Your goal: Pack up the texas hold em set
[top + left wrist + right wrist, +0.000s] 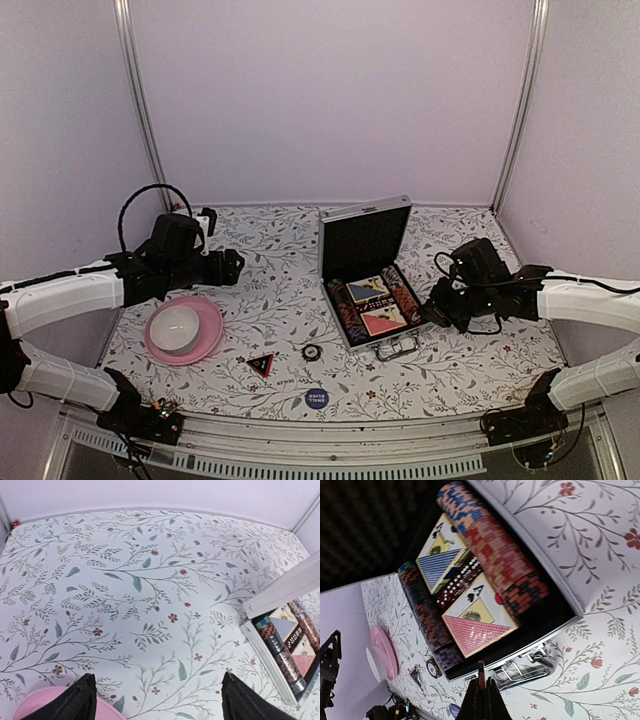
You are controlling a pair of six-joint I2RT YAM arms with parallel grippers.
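**From above:** The open silver case (365, 240) sits mid-table with chip rows and card decks already bedded. A red-black triangle (261, 363), a lone chip (312, 351) and a blue disc (316, 398) lie loose at its seven o'clock. The right gripper (432, 312) hovers just beside the case's four o'clock corner. A careless sweep there could shove the case or knock the upright lid down. The left gripper (235, 268) hangs out at nine o'clock, near the pink plate (205, 340) and well apart from the strays.

**Left wrist:** The fingers (82, 700) are spread wide with nothing between them, only the flowered table below.

**Right wrist:** The jaws are pinched almost together near the metal handle (520, 672). A thin red sliver shows at their tips, and whether it is a held piece cannot be told. If it is, a slip would add to the scatter.
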